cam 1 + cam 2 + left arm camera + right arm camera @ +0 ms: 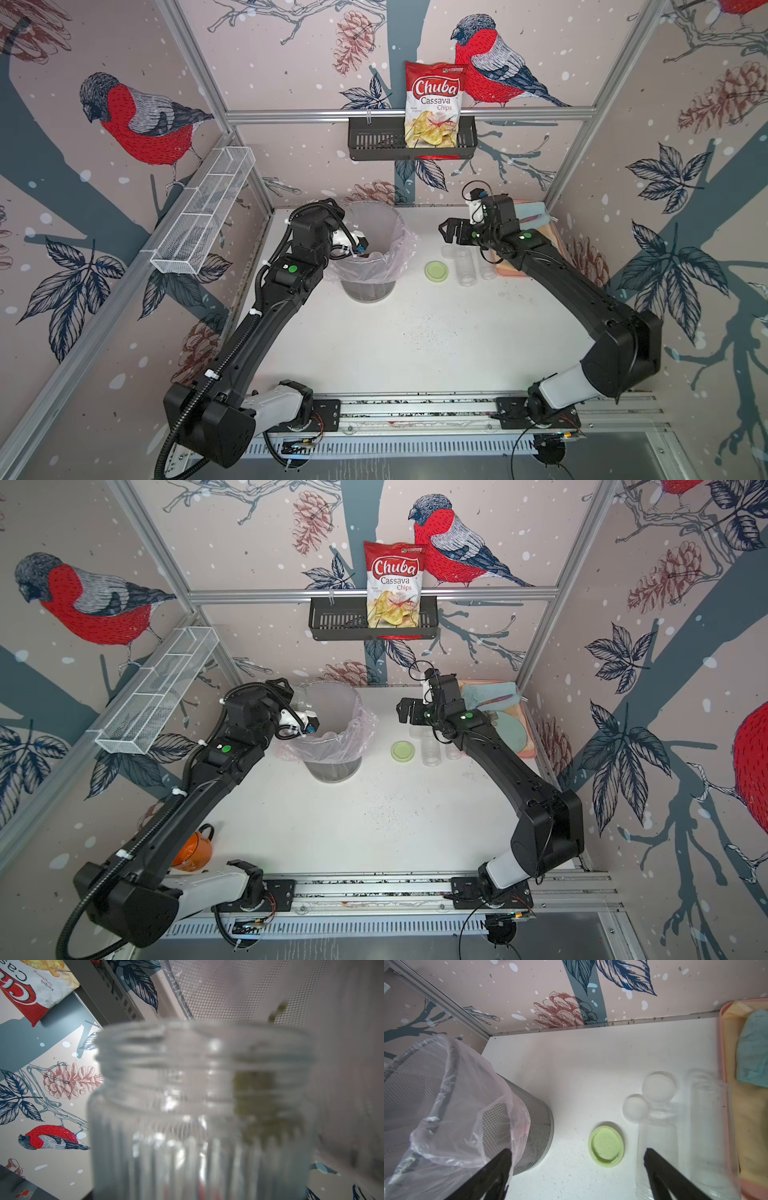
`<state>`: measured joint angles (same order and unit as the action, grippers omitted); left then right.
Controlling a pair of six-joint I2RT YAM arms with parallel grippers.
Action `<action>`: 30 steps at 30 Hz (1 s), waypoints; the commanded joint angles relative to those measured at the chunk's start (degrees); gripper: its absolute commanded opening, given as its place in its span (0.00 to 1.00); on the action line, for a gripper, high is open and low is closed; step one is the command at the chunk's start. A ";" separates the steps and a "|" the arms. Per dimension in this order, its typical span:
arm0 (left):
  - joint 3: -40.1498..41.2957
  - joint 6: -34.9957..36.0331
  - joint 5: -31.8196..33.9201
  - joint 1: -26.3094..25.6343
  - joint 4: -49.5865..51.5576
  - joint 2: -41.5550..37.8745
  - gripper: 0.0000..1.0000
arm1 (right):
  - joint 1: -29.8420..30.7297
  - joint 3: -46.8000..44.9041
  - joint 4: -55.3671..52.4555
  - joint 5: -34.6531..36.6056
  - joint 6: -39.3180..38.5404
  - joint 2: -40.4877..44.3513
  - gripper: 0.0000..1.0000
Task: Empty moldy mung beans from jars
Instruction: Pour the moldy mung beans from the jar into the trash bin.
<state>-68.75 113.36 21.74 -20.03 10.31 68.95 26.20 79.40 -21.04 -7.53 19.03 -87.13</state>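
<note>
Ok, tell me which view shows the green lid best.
The right wrist view: the green lid lies large and sharp on the table, hollow side up, beside the clear jars. Both top views show it small between bin and jars. The left wrist view misses it.

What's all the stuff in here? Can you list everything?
bin: one, grey mesh with pinkish bag, back of table
glass jar: one, clear, tipped over the bin
mung beans: small clump, olive green, inside that jar
green lid: one, pale green, flat on table
empty jars: two, clear, lying beside green lid
clear lids: two, beside empty jars
chips bag: one, red and white, in black basket, back wall
wire basket: one, white, left wall
tray: one, pink, holding teal cloth
mug: one, orange, front left
left gripper: black, jaws shut on glass jar
right gripper: black, jaws open above table
</note>
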 commanded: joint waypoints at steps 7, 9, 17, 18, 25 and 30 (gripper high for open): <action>-2.10 5.73 -1.65 -0.05 -2.18 0.63 0.00 | 2.00 11.00 3.38 -5.82 -7.30 -1.80 1.00; -2.18 5.60 -2.46 -0.03 -2.44 0.57 0.00 | 2.26 15.53 2.38 -9.78 -9.82 -3.67 1.00; -1.97 4.77 -5.20 -0.14 -3.19 0.46 0.00 | 4.12 37.99 -9.21 -32.07 -25.72 -15.24 1.00; -1.94 4.63 -5.43 -0.15 -3.28 0.34 0.00 | 4.26 39.84 -9.82 -33.52 -26.71 -16.48 1.00; -1.41 3.63 -8.41 -0.64 -2.90 -2.09 0.00 | 4.82 52.48 -16.18 -45.12 -32.12 -26.17 0.95; -0.55 2.70 -9.69 -1.43 -2.76 -3.29 0.00 | 5.49 54.99 -18.21 -50.75 -35.66 -27.91 0.95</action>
<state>-69.47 112.75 14.74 -21.23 11.16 66.32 31.42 133.27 -37.39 -51.79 -12.75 -114.67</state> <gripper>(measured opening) 0.798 0.950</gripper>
